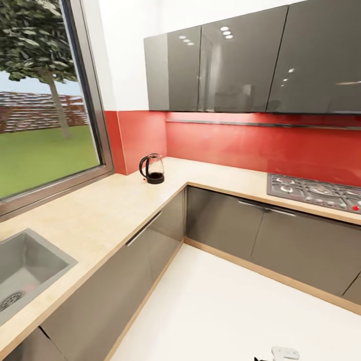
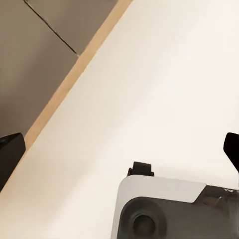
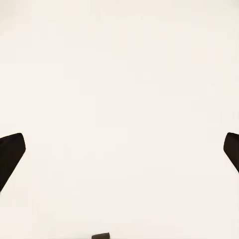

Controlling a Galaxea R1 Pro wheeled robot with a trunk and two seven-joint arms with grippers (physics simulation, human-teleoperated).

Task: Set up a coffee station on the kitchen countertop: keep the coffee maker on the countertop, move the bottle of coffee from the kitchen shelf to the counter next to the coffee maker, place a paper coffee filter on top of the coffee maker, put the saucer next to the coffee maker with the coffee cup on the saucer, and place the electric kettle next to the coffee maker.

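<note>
The electric kettle [image 1: 152,169] stands in the far corner of the beige countertop [image 1: 100,210], against the red backsplash; it is clear glass with a black base and black loop handle. My left gripper [image 2: 119,149] hangs open over the white floor, its dark fingertips [image 2: 10,152] far apart, with the robot's grey-white base [image 2: 169,209] below it. My right gripper [image 3: 119,149] is open too, above bare floor, with nothing between its fingertips [image 3: 11,149].
A grey sink [image 1: 25,271] is set into the countertop at the near left, under a large window [image 1: 45,95]. A gas hob [image 1: 316,193] sits at the right. Dark grey cabinets [image 1: 235,65] hang above and line the L-shaped counter [image 1: 281,235].
</note>
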